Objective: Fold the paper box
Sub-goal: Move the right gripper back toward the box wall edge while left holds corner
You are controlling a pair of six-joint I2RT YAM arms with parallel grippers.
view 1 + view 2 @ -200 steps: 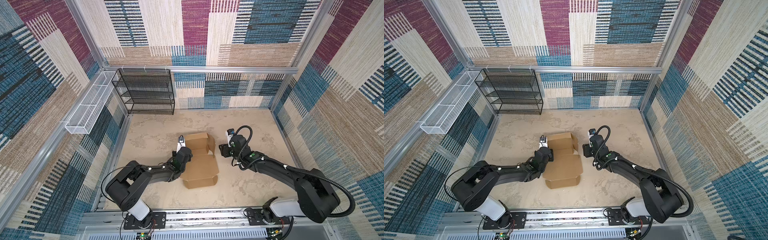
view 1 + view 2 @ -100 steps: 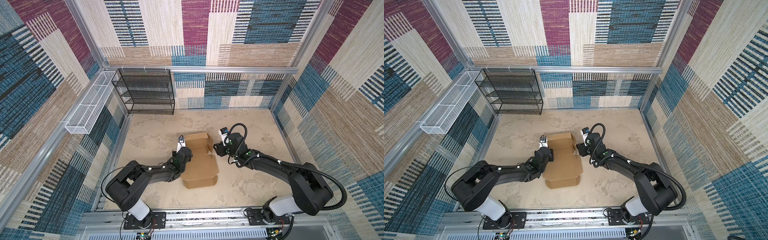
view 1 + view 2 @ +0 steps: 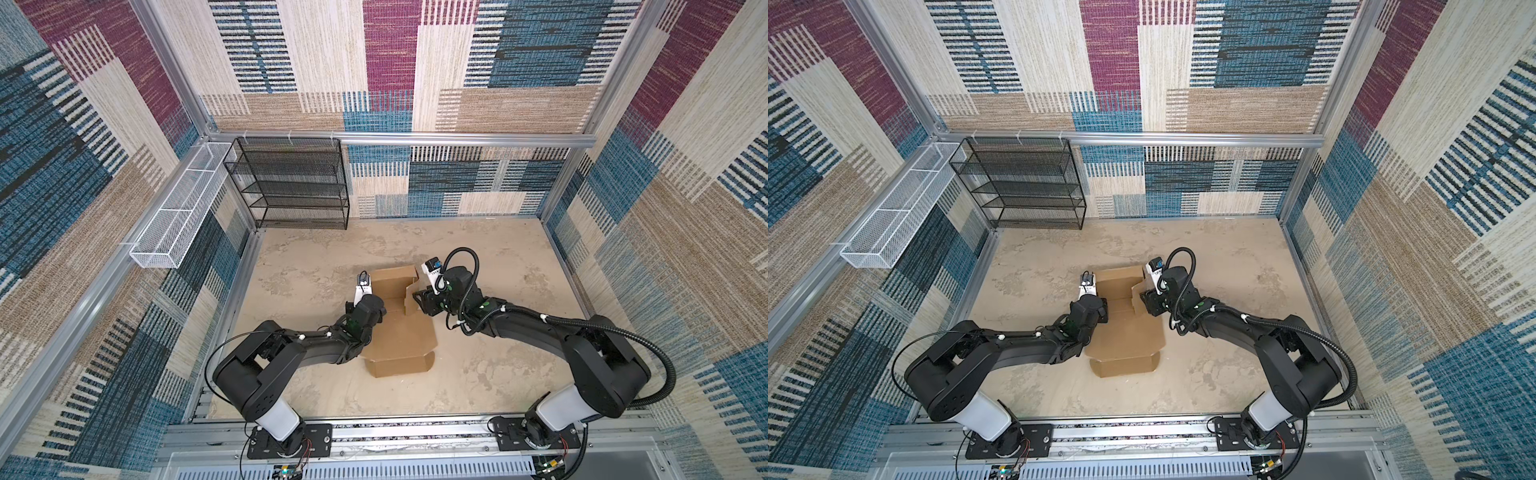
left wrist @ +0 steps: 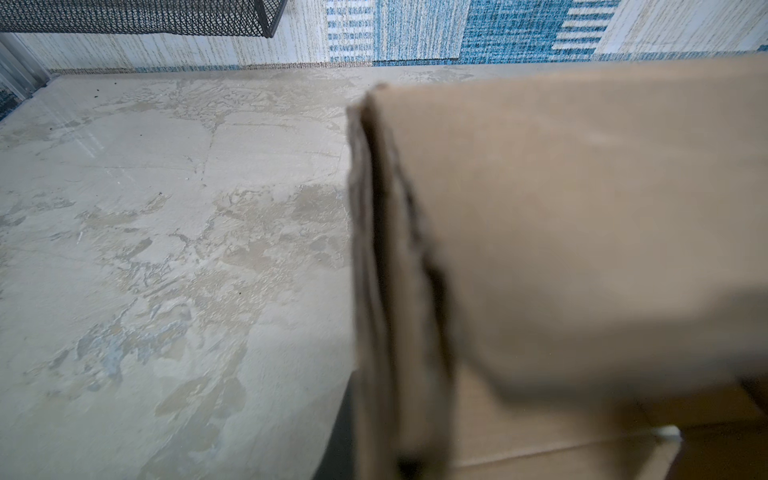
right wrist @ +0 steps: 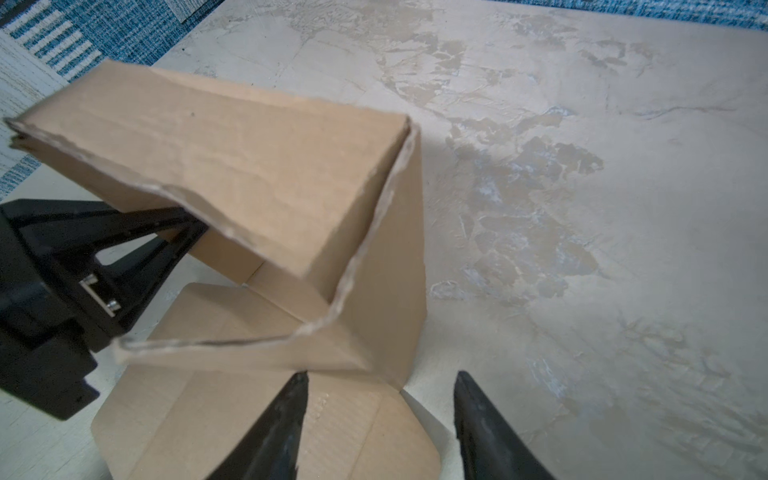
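Note:
The paper box, brown cardboard, lies partly folded mid-table, its near lid panel flat and its far walls raised. My left gripper is shut on the box's left side wall. That cardboard edge fills the right half of the left wrist view and hides the fingers. The right wrist view shows those black fingers pinching the wall under the raised back panel. My right gripper is open at the right side wall, whose lower corner lies between its fingertips.
A black mesh shelf rack stands at the back left. A white wire basket hangs on the left wall. Metal frame rails border the stone-patterned table, with patterned walls on three sides.
My right gripper has moved left, up to the box's right side wall, and its jaws have narrowed slightly. The left gripper has kept its hold in place.

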